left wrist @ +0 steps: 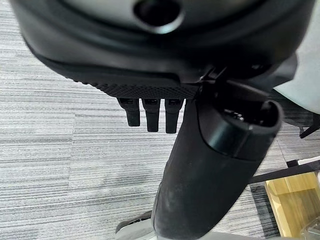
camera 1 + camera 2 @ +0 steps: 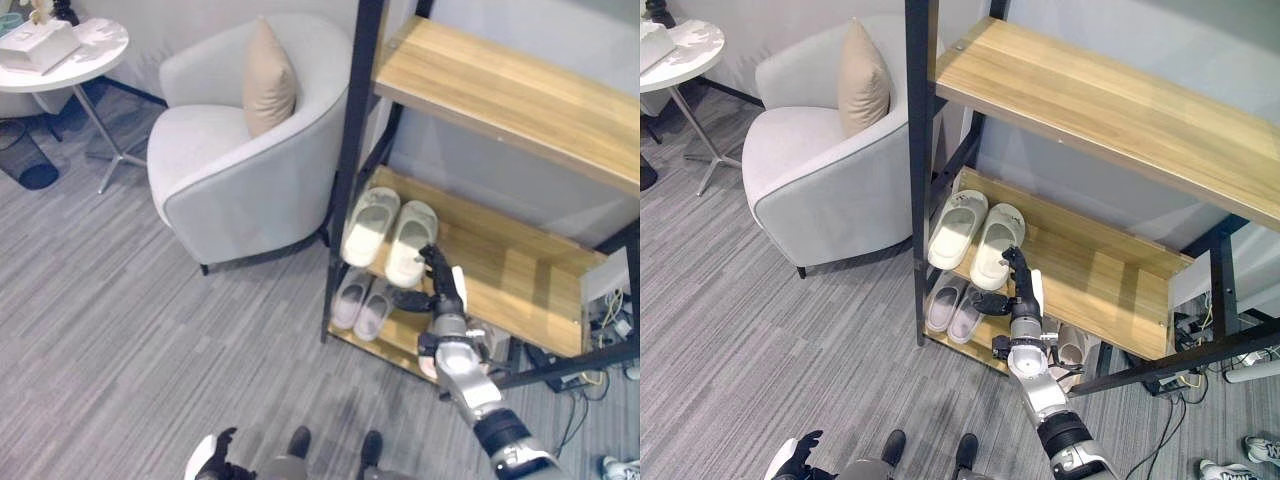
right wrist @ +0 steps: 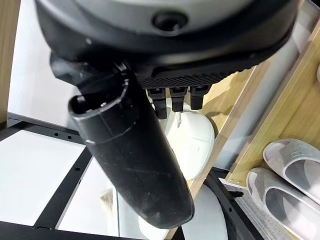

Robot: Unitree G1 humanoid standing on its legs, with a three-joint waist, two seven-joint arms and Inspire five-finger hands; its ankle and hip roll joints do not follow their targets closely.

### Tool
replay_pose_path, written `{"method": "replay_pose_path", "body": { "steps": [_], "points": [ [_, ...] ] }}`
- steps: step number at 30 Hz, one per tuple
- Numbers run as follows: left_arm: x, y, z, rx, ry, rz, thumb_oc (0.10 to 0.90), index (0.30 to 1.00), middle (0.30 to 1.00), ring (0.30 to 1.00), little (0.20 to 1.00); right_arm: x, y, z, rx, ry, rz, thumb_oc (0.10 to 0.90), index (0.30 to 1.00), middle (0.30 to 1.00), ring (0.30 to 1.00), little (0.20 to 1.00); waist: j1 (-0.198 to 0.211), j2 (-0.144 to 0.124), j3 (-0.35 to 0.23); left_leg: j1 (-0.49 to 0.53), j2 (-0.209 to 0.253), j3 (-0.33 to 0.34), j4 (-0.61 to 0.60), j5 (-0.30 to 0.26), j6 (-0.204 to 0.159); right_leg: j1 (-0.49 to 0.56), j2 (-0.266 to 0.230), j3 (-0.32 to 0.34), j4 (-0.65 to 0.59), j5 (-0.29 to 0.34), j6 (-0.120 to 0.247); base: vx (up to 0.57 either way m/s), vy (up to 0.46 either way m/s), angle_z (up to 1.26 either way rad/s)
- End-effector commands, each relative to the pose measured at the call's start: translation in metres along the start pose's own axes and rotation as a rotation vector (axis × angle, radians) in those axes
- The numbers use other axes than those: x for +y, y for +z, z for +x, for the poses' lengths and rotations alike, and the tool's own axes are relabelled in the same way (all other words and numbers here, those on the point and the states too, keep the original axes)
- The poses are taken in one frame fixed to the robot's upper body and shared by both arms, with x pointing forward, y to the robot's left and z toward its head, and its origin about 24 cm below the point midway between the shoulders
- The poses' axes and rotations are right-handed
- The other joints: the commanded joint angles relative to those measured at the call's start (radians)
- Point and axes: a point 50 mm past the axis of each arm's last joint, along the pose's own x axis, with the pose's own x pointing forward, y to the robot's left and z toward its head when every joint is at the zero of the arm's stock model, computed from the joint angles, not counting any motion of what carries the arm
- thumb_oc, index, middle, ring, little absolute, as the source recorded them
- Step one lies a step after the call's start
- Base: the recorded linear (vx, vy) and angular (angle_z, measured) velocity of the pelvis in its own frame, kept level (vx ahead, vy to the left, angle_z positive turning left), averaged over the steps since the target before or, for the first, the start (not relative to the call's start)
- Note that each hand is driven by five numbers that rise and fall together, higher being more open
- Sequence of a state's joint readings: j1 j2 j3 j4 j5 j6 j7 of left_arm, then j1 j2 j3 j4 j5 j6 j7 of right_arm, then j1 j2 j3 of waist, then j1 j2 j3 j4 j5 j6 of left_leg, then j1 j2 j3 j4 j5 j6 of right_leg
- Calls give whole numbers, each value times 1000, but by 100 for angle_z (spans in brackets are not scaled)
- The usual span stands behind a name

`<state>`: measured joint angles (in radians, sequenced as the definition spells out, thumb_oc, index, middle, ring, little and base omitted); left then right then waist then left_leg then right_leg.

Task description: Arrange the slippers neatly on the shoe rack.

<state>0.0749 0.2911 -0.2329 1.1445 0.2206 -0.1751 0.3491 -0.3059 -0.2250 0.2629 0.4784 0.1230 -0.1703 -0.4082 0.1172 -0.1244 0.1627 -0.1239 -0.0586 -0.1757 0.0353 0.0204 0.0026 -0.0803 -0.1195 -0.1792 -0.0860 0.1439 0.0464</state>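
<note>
A pale green pair of slippers (image 2: 388,232) was seen side by side on the middle shelf (image 2: 500,270) of the shoe rack (image 2: 352,150), a grey pair (image 2: 362,305) on the shelf below. The right hand (image 2: 440,285) was held just beside the green pair, fingers relaxed and empty. The left hand (image 2: 212,458) was kept low over the carpet, fingers loosely extended.

We see a shoe rack (image 2: 520,270) of pale matt wood boards on black metal posts; on its middle board, smooth matt cream slippers (image 2: 390,232); beside it, a grey cloth armchair (image 2: 250,150).
</note>
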Motion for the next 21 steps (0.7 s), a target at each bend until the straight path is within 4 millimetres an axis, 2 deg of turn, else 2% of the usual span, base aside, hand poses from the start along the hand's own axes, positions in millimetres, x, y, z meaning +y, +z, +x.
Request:
{"method": "replay_pose_path", "body": {
  "steps": [1,7,11,15,21],
  "points": [
    [-6,-6,-4,5,3,50,800,900,900,900,900,7,57,22,-249,16,81,800,900,900,900,900,19,47,-37,73,42,32,-108,-59,0,23,-18,1,70,-160,65,0,0,0],
    [-10,-6,-5,7,-7,60,800,900,900,900,900,20,69,27,-264,36,120,800,900,900,900,900,31,48,-42,74,40,27,-106,-59,0,26,-21,-1,70,-159,65,5,14,4],
    [-12,-5,-5,0,-13,56,800,900,900,900,900,23,70,28,-263,51,114,800,900,900,900,900,33,46,-49,79,41,28,-107,-62,0,31,-22,-5,71,-162,65,1,3,1],
    [-13,-5,-6,4,-16,49,800,900,900,900,900,19,69,27,-264,41,109,800,900,900,900,900,32,46,-53,83,41,28,-103,-65,0,35,-22,-5,75,-165,64,0,0,0],
    [-15,-15,-9,43,-32,56,800,900,900,900,900,-5,70,24,-315,-24,31,800,900,900,900,900,22,43,-66,94,44,29,-107,-70,0,46,-18,-7,77,-173,64,4,-7,4]
  ]
}}
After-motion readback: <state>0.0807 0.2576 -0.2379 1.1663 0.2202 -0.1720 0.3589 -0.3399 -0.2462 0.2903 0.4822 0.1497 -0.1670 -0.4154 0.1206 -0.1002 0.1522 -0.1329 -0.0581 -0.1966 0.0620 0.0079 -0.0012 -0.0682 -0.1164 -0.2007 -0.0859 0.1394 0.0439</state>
